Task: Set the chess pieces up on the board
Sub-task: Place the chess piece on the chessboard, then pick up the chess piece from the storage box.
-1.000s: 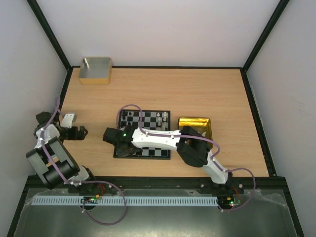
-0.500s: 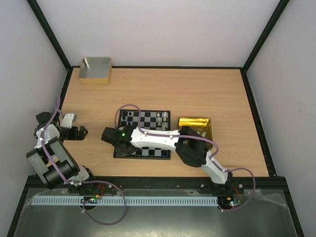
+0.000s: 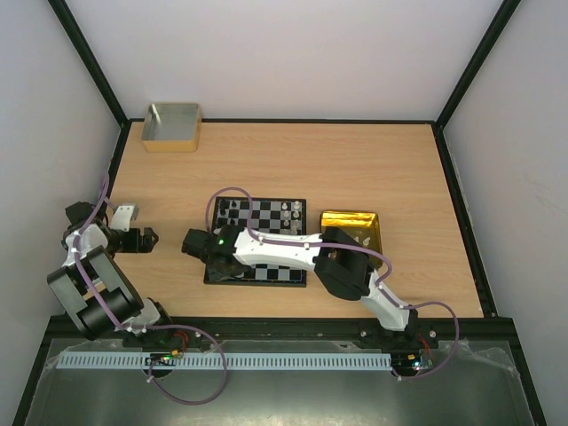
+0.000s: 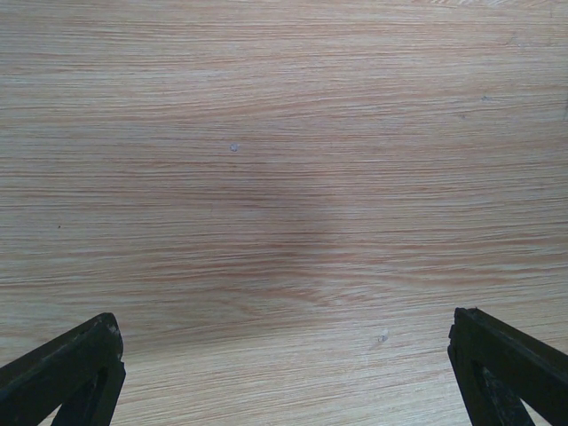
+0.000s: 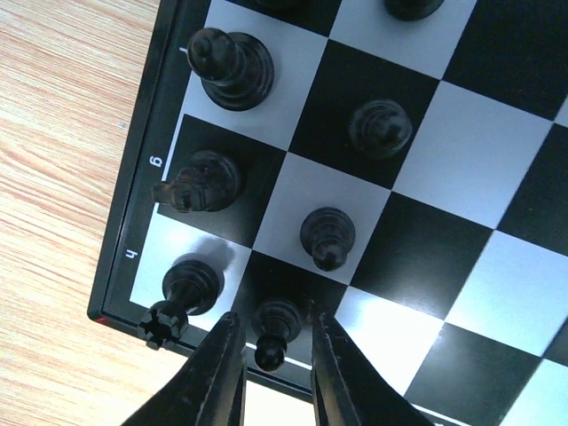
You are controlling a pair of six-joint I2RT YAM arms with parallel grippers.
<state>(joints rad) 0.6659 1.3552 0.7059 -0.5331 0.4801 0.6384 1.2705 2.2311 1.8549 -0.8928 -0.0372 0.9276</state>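
The board (image 3: pixel 266 215) lies mid-table and fills the right wrist view (image 5: pixel 444 151). My right gripper (image 3: pixel 216 264) is at its near left corner. In the right wrist view my right gripper (image 5: pixel 273 355) is open a little, with a finger on each side of a black pawn (image 5: pixel 277 330) that stands on a black square, a thin gap on both sides. Next to it stand a black rook (image 5: pixel 182 297), a black knight (image 5: pixel 202 180) and other black pawns (image 5: pixel 328 235). Several pieces stand on the far rows (image 3: pixel 284 209). My left gripper (image 3: pixel 149 237) is open and empty over bare table (image 4: pixel 284 321).
A shiny gold tin (image 3: pixel 353 229) sits against the board's right side, under the right arm. A grey box with a tan rim (image 3: pixel 171 126) stands at the far left corner. The black frame rails run along the table's sides.
My right gripper has shifted slightly left and nearer over the board's near left corner. My left gripper has not visibly moved.
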